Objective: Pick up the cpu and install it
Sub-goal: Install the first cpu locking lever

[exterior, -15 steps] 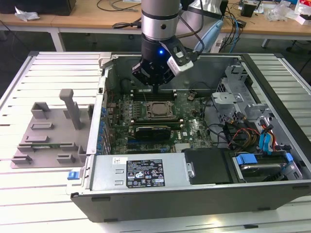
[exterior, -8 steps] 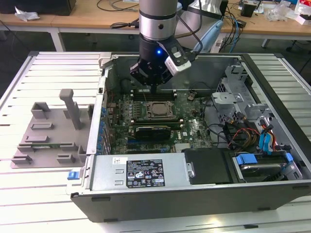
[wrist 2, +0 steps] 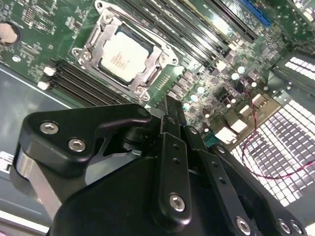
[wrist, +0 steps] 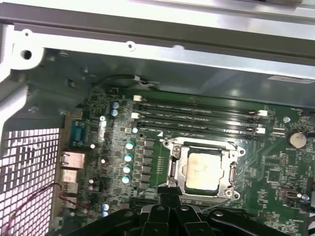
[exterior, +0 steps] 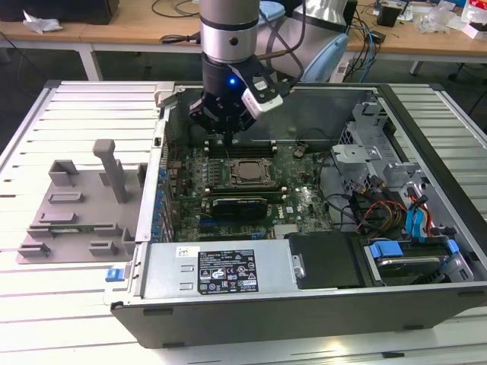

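Gripper [exterior: 228, 139], jaws pinched together w/ nothing between, hangs upper-centre in exterior view; cpu [exterior: 245, 172] lies in socket frame [exterior: 230, 174] just below-right of tips, apart.

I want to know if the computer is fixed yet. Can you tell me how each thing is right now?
cpu, lying flat in its socket.
tool, shut, holding nothing, above the board near the socket.
computer case, open, lying on its side.
blue light, lit.
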You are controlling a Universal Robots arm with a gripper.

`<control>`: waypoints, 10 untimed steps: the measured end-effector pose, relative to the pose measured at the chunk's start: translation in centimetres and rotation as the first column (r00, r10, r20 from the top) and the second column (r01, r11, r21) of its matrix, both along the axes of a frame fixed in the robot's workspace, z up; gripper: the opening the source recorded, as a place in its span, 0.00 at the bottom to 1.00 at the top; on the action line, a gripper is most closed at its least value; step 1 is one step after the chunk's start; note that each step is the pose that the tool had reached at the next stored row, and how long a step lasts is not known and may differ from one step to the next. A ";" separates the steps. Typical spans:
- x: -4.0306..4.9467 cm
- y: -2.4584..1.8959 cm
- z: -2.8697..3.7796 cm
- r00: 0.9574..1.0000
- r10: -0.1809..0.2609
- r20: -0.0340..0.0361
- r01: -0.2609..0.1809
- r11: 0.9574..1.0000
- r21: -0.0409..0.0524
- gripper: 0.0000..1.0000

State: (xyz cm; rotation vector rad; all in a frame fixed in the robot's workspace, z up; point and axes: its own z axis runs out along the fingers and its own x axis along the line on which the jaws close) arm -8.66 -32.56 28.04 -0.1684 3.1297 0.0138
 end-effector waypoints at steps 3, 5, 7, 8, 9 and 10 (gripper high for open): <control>-0.53 0.01 -0.02 1.000 0.000 0.000 0.000 1.000 0.000 0.11; -0.75 0.00 -0.03 1.000 0.000 0.000 0.000 1.000 0.006 0.11; -0.82 0.01 -0.03 1.000 0.000 0.000 0.000 0.999 0.038 0.11; -0.86 0.00 -0.04 1.000 0.000 0.000 0.000 0.999 0.045 0.11; -0.90 0.00 -0.03 1.000 0.000 0.000 0.000 0.998 0.064 0.11; -0.93 0.01 -0.04 1.000 0.000 0.000 0.000 0.997 0.077 0.11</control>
